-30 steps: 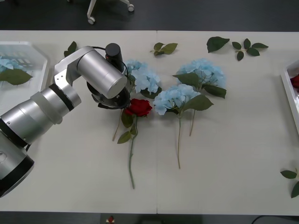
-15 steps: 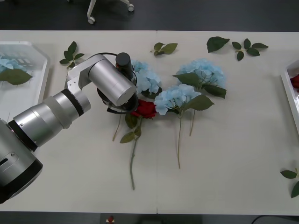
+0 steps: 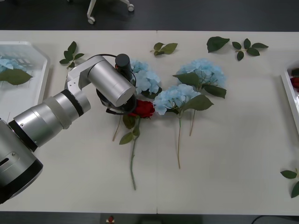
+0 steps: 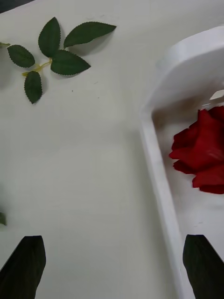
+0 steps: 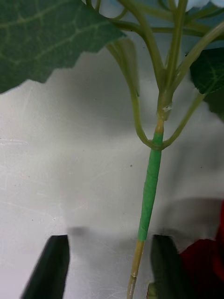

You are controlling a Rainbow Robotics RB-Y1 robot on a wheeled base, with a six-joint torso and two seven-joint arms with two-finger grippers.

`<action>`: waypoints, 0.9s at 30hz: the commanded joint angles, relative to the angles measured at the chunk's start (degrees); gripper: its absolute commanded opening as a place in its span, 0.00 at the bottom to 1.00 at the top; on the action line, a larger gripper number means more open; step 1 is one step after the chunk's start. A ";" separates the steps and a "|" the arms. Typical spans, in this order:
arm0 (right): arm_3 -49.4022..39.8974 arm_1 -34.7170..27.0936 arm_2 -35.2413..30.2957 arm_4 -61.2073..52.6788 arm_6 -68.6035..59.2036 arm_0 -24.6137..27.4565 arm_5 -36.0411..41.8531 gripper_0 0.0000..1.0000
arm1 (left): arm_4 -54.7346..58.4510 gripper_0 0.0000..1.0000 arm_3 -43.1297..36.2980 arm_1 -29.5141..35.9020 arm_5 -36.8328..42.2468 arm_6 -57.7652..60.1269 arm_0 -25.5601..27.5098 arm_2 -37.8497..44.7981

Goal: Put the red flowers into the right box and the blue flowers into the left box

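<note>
Counter [image 3: 224,177] surface, pale and broad, carries everything. At its far left sits the left box [image 3: 41,74] with one of the blue flowers [image 3: 6,64] inside; at the far right the right box [image 4: 161,187] holds a red bloom [image 4: 200,154]. Three more blue heads lie near the middle [image 3: 145,77] [image 3: 203,70] [image 3: 174,98], and one of the red flowers [image 3: 145,108] lies just beside them. The left gripper [image 5: 109,266] hovers low over the leftmost head's stem [image 5: 149,196], its fingers [image 5: 51,266] spread, the stem between them, not clamped. The right gripper [image 4: 114,268] hangs by the right box rim, fingers [image 4: 25,271] wide apart, holding nothing. Loose leaf sprigs [image 3: 247,46] dot the far edge.
</note>
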 commanded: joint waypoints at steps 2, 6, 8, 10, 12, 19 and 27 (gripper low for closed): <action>-5.64 0.81 -0.17 8.89 -13.71 -6.23 7.94 0.86 | -0.37 0.00 -0.44 -0.83 -0.37 -2.26 -2.78 0.64; -7.31 4.06 -0.17 15.22 -20.65 -9.22 14.53 0.86 | -0.98 0.00 -0.61 -0.83 -0.99 -2.69 -2.95 0.64; -7.92 6.00 -0.17 17.94 -23.99 -10.45 17.43 0.86 | -1.51 0.00 -1.32 -0.48 -1.08 -2.78 -2.95 0.64; -8.45 8.54 -0.17 21.46 -27.60 -11.68 20.33 0.86 | -1.95 0.00 -2.90 0.32 -1.08 -2.87 -2.87 0.64; -8.54 11.01 -0.17 24.27 -30.06 -12.91 22.62 0.86 | -1.86 0.00 -4.74 1.37 -1.08 -2.96 -2.87 0.73; -10.47 21.46 -0.17 37.28 -36.91 -14.58 27.37 0.86 | 2.18 0.00 -15.82 8.14 2.00 -4.10 -1.55 4.07; -10.47 28.06 0.00 39.65 -36.21 -15.02 27.28 0.86 | 4.82 0.00 -31.02 13.24 12.11 -9.90 5.05 18.66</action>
